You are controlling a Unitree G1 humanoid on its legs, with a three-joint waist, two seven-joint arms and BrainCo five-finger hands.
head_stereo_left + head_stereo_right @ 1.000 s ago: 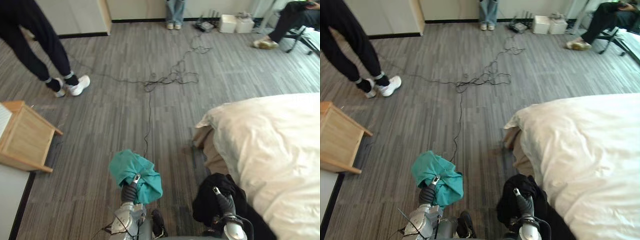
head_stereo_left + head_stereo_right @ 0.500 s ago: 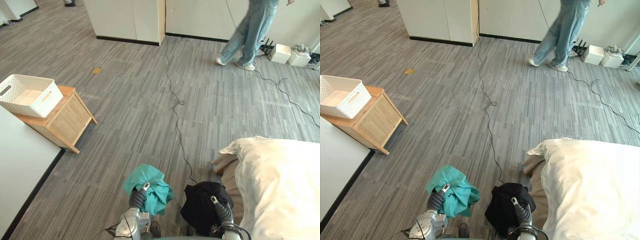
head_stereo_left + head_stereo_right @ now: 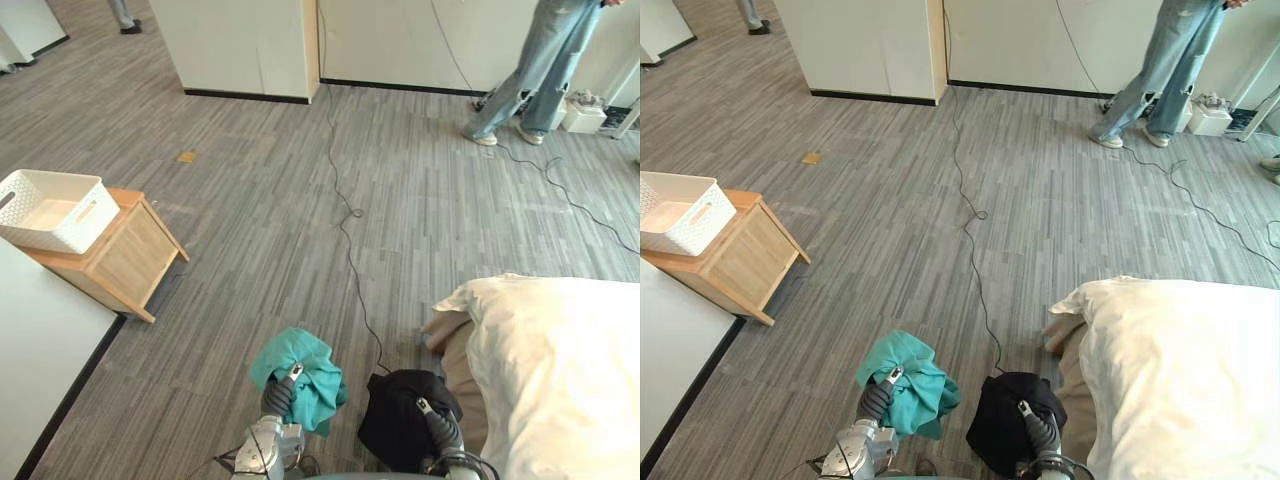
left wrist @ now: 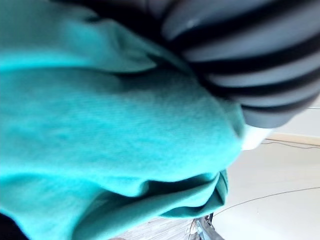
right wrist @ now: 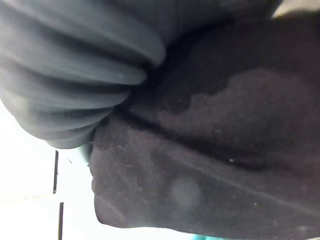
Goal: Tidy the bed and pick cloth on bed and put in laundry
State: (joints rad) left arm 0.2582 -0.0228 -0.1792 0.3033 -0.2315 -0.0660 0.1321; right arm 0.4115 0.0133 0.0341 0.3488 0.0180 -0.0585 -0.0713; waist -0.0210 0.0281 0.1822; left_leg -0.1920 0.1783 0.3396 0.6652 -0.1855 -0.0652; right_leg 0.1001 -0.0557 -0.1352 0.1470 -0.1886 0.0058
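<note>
You see your right hand (image 5: 75, 65) by its dark ribbed cover, pressed close against a black cloth (image 5: 225, 150) that bunches in soft folds just past it. Beyond the cloth's edge lies a pale surface (image 5: 30, 210) crossed by a thin dark line (image 5: 55, 171), and a sliver of teal cloth (image 5: 200, 238) peeks past the black one.

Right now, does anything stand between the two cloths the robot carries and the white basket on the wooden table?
Nothing visible does. The teal cloth at the left hand and the black cloth at the right hand face open floor up to the white basket; the person stands far off that line.
</note>
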